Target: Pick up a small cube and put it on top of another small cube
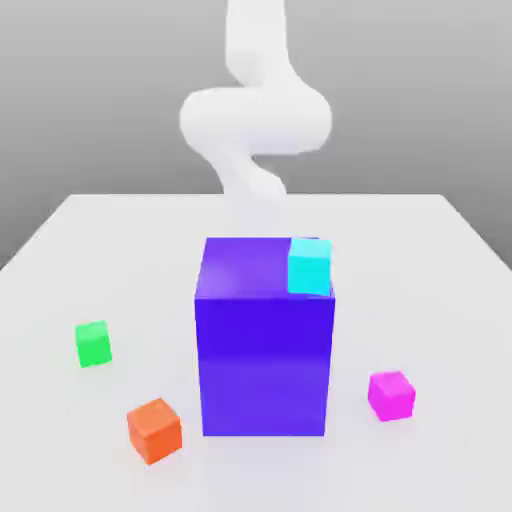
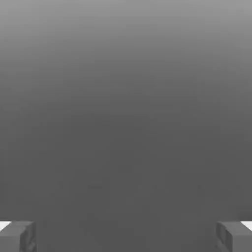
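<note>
Orange cube [image 1: 154, 430] sits nearest the exterior camera, yet the job concerns the magenta cube [image 1: 391, 394], resting on the white surface [image 1: 440, 300] at the exterior view's right of the big blue-purple block [image 1: 264, 340]. Its target, the green cube [image 1: 93, 343], lies well apart beyond that block. Behind it rises the white arm [image 1: 255, 120]. From the hand view, the gripper [image 2: 126, 236] is spread wide and empty.

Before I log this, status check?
Claw open, empty. Small magenta cube and small green cube on table, apart. Big blue-purple block between them.
</note>
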